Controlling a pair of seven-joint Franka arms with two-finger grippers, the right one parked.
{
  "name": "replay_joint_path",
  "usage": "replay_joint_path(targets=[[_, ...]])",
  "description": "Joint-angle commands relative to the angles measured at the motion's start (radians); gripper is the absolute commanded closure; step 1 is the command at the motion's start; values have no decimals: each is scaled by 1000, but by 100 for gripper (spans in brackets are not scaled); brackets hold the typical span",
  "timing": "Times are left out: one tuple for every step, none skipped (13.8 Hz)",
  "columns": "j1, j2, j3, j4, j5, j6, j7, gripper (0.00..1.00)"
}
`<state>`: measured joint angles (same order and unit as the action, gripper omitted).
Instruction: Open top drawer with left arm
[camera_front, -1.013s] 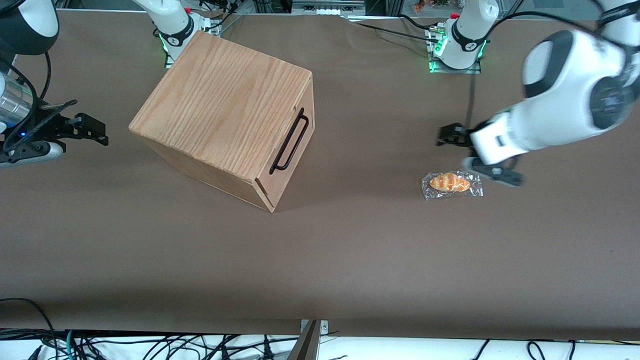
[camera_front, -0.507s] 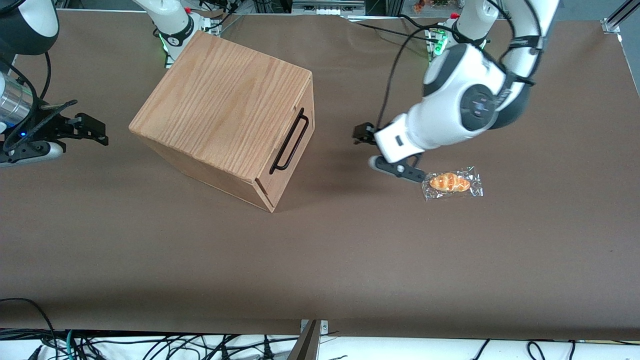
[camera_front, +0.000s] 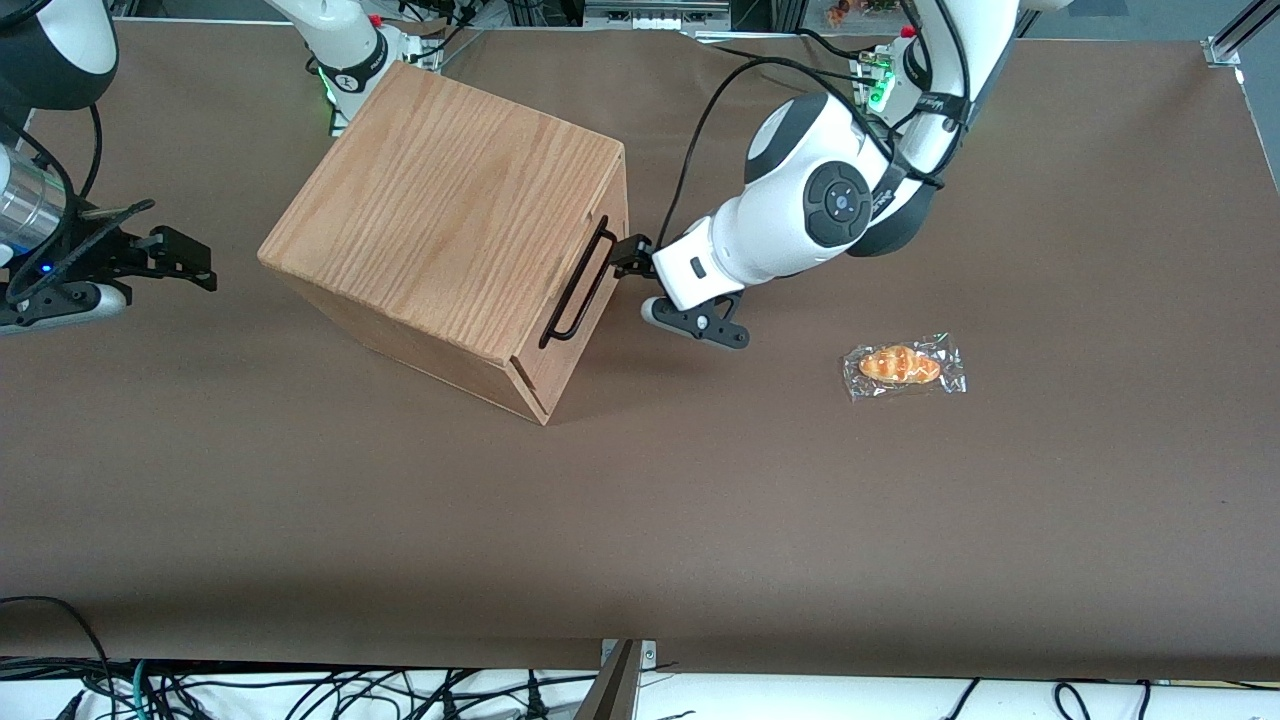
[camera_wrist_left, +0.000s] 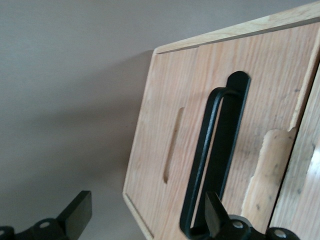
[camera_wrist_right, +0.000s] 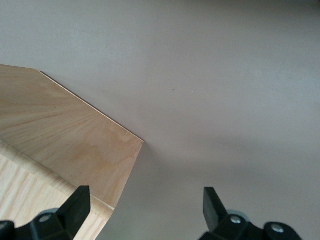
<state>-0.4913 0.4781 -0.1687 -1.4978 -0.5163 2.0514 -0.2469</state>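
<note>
The big oak-grained box (camera_front: 450, 230) stands on the brown table with its front turned toward the working arm's end. The top drawer (camera_front: 588, 338) is closed and carries a long black bar handle (camera_front: 578, 285). The handle also shows in the left wrist view (camera_wrist_left: 212, 150) on the drawer front (camera_wrist_left: 165, 115). My left gripper (camera_front: 628, 256) is directly in front of the handle, at its end farther from the front camera. In the wrist view the gripper (camera_wrist_left: 145, 220) is open wide. One fingertip (camera_wrist_left: 215, 212) is close against the bar and the other (camera_wrist_left: 75, 215) is over the table.
A croissant in clear wrap (camera_front: 902, 365) lies on the table toward the working arm's end, nearer the front camera than the left arm's elbow (camera_front: 830, 200). The right wrist view shows a corner of the box (camera_wrist_right: 60, 145).
The left arm has swept from the working arm's end, past the croissant, toward the box. Its gripper now stands at the drawer handle. The box and croissant have not moved.
</note>
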Motion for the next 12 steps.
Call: replay_joint_path(targets=[[-27, 77, 11, 94, -25, -1, 8, 0], [-36, 91, 8, 103, -25, -1, 8, 0], [-44, 102, 6, 109, -27, 1, 8, 0], [-50, 109, 6, 110, -27, 1, 8, 0], [-58, 112, 6, 111, -27, 9, 0, 0], [-65, 112, 6, 111, -27, 12, -2, 0], [-67, 116, 6, 111, -27, 13, -3, 0], [-70, 122, 6, 111, -27, 16, -5, 0], [-76, 125, 8, 111, -25, 19, -12, 0], [-82, 128, 8, 111, -22, 21, -20, 0], [-82, 135, 8, 111, -21, 21, -22, 0], [-82, 142, 11, 111, -16, 21, -22, 0]])
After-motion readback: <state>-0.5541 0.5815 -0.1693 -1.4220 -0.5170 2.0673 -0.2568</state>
